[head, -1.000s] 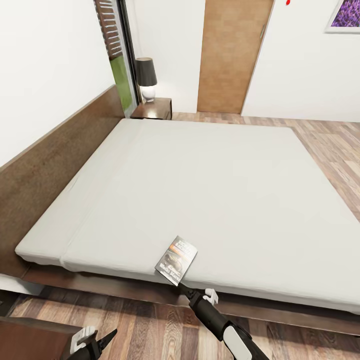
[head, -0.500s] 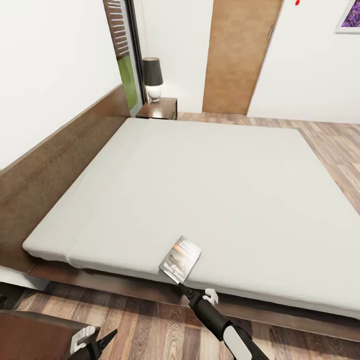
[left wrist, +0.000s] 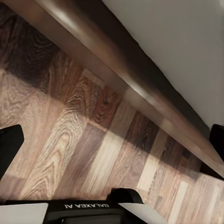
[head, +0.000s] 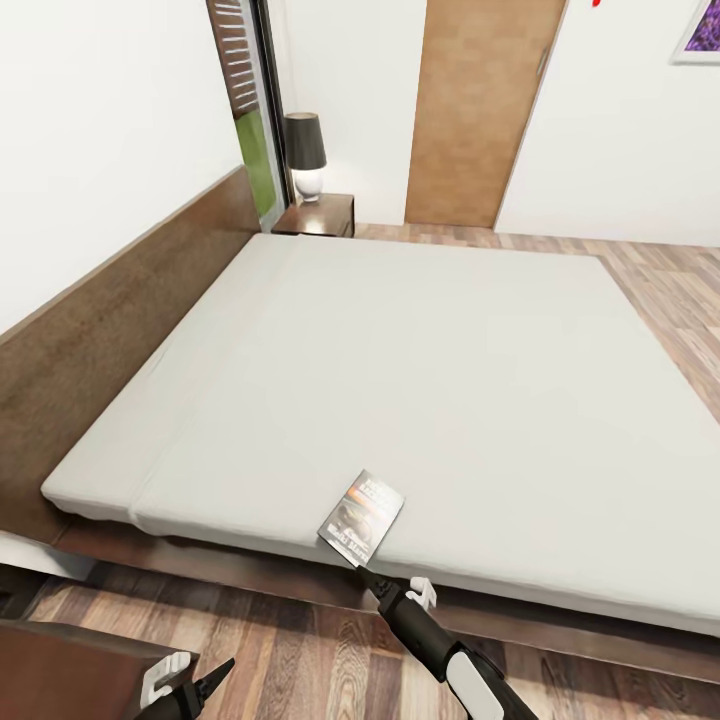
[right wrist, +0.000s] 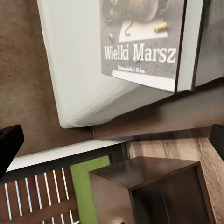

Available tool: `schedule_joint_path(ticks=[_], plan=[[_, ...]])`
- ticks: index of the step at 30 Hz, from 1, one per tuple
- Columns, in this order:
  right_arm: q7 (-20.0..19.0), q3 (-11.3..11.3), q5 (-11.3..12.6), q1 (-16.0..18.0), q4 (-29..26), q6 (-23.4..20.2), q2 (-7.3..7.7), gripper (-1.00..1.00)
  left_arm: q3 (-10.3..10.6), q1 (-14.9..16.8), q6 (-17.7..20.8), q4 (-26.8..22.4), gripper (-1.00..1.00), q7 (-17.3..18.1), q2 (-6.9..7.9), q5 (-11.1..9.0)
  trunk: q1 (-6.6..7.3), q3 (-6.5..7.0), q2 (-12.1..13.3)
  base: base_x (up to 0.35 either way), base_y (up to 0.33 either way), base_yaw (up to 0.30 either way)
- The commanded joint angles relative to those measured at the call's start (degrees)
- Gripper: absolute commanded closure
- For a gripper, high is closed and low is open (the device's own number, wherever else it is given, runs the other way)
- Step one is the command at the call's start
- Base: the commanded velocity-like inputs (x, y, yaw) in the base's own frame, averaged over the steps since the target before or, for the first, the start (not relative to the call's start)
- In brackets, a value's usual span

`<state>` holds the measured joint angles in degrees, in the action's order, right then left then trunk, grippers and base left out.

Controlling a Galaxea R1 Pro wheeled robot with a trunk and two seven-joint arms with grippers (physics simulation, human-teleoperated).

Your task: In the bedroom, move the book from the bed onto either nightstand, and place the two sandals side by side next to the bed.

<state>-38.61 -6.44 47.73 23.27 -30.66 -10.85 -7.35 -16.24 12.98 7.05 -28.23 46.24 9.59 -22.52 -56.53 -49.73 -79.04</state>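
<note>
The book (head: 361,517) sits at the lower middle of the head view, at the near edge of the bed (head: 420,360), its lower corner overhanging the mattress edge. In the right wrist view the book (right wrist: 140,42) shows its cover with white lettering "Wielki Marsz" against the off-white mattress. The right gripper (head: 357,568) is just below the book's lower corner, its black fingers reaching that corner; whether they clamp it or merely meet it cannot be told. The left gripper (head: 205,685) is at the lower left of the head view, above the wood-plank floor (head: 300,650), its dark fingers wide apart and holding nothing visible; in the left wrist view the floor (left wrist: 70,140) and the bed's dark frame (left wrist: 116,79) pass diagonally. A nightstand (head: 320,216) stands in the upper left beside the headboard (head: 120,310), bearing a black-shaded lamp (head: 305,155). A brown door (head: 480,110) is at the upper middle.
</note>
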Motion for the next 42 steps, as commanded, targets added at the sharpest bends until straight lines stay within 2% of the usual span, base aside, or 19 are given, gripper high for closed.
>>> schedule_joint_path(ticks=[1,28,42], plan=[[-0.1,-0.1,0.6,0.0,0.0,-0.5,0.02,-1.00,-0.1,0.0,0.6,0.0,-1.00,0.3,-0.01,-0.4,-0.22,-0.22,-0.4,0.000,0.000,0.000],[-0.1,-0.1,0.6,0.0,0.0,-0.5,0.04,-1.00,-0.1,0.0,0.6,0.0,-1.00,0.3,-0.01,-0.4,-6.15,-5.07,-11.3,0.000,0.000,0.000],[-0.1,-0.1,0.6,0.0,0.0,-0.5,0.04,-1.00,-0.1,0.0,0.6,0.0,-1.00,0.3,-0.01,-0.4,-6.15,-5.07,-11.3,0.000,0.000,0.000]])
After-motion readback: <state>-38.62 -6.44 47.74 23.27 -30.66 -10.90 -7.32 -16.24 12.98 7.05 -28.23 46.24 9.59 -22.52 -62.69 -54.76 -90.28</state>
